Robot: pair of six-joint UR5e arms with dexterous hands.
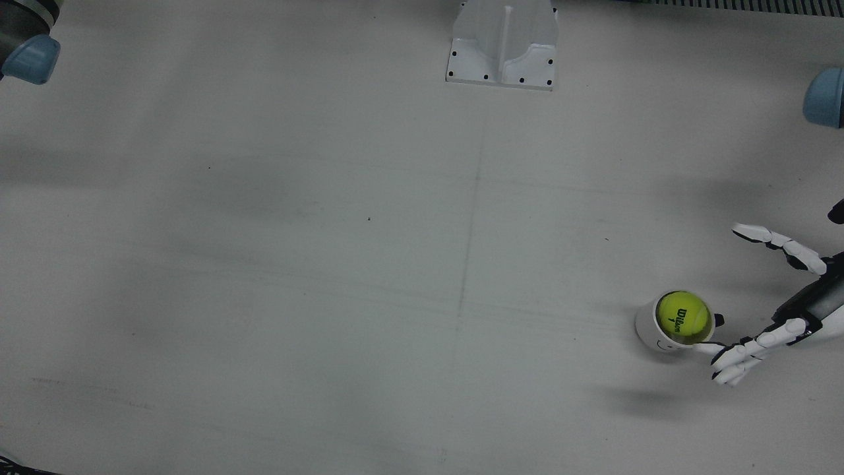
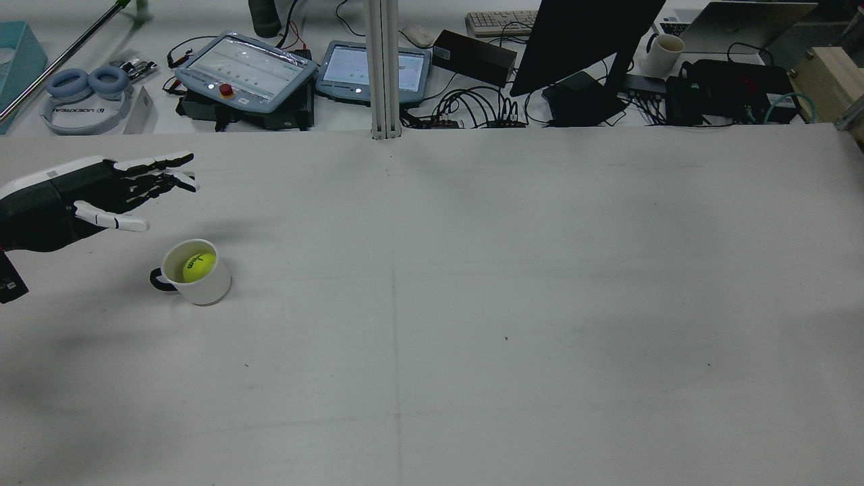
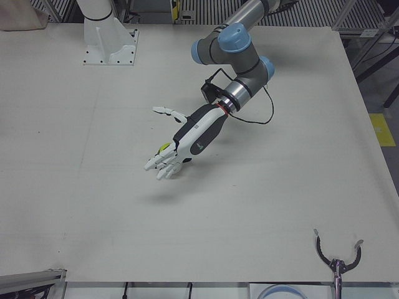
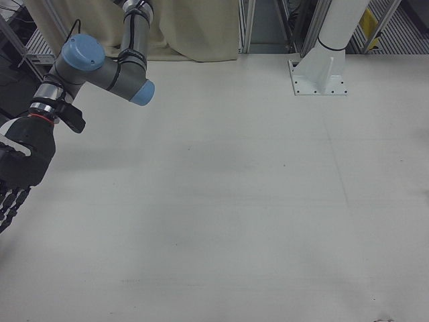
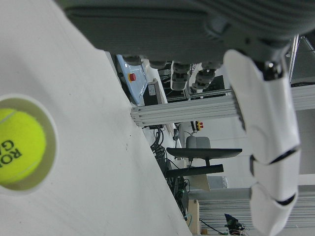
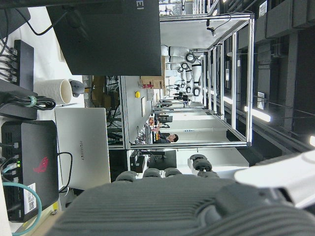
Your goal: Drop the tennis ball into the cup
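Note:
The yellow tennis ball [image 1: 684,316] lies inside the white cup [image 1: 653,333], which has a dark handle and stands upright on the table near my left side. In the rear view the ball [image 2: 198,267] sits in the cup [image 2: 206,289] below and right of my left hand [image 2: 101,192]. My left hand [image 1: 778,310] is open and empty, fingers spread, hovering beside and above the cup; it also shows in the left-front view [image 3: 187,140]. The left hand view shows the ball [image 5: 19,147] in the cup below. My right hand [image 4: 20,168] is open and empty, far from the cup.
An arm pedestal [image 1: 502,46] stands at the table's robot-side edge. Beyond the table's far edge in the rear view are teach pendants [image 2: 246,71], a monitor [image 2: 587,40] and cables. A small two-pronged tool [image 3: 336,258] sticks up near the operators' edge.

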